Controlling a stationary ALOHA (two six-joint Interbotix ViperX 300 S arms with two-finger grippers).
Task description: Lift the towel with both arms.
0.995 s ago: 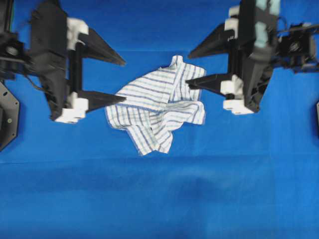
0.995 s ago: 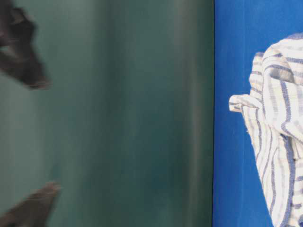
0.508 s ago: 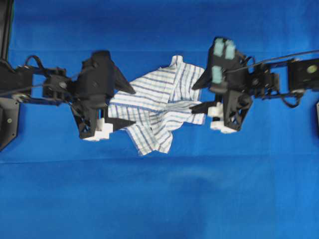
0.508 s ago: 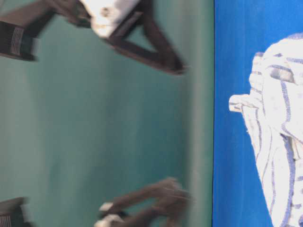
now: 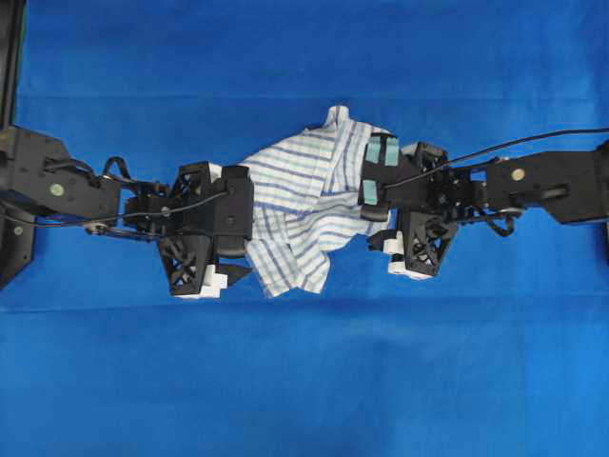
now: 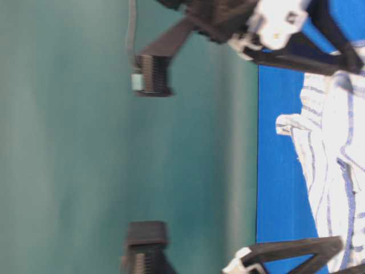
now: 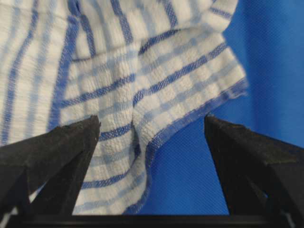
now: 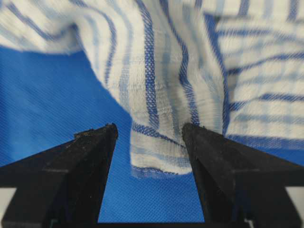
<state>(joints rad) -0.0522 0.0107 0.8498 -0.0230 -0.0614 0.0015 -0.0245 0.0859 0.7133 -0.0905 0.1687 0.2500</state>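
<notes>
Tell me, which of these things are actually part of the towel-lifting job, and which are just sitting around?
Part of the job:
- towel, crumpled, striped blue and white
- left gripper, jaws open around a towel edge
- right gripper, jaws open around a hanging fold

Just there:
- blue table cover
- green wall behind the table

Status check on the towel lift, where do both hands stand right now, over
Left hand open, fingers straddling a towel edge. Right hand open, astride a hanging fold. Towel crumpled on the blue table, not yet gripped. Nothing in the way.
</notes>
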